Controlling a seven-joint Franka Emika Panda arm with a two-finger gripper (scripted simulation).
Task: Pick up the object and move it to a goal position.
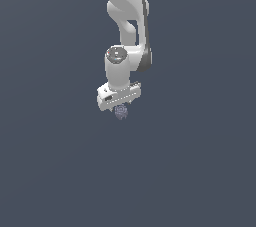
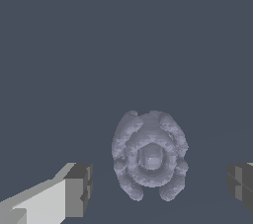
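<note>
The object (image 2: pixel 150 155) is a small bumpy pale grey-lavender lump resting on the dark grey floor. In the exterior view the object (image 1: pixel 121 112) peeks out just beneath the white hand of the arm. My gripper (image 2: pixel 160 186) is open, and the lump lies between its two dark fingertips (image 2: pixel 80 188) with a clear gap on each side. In the exterior view the gripper (image 1: pixel 120 107) hangs straight down over the lump, and the hand hides most of the fingers.
The white arm (image 1: pixel 126 16) rises to the top edge of the exterior view. A flat, uniform dark grey floor (image 1: pixel 60 161) spreads around the lump on all sides.
</note>
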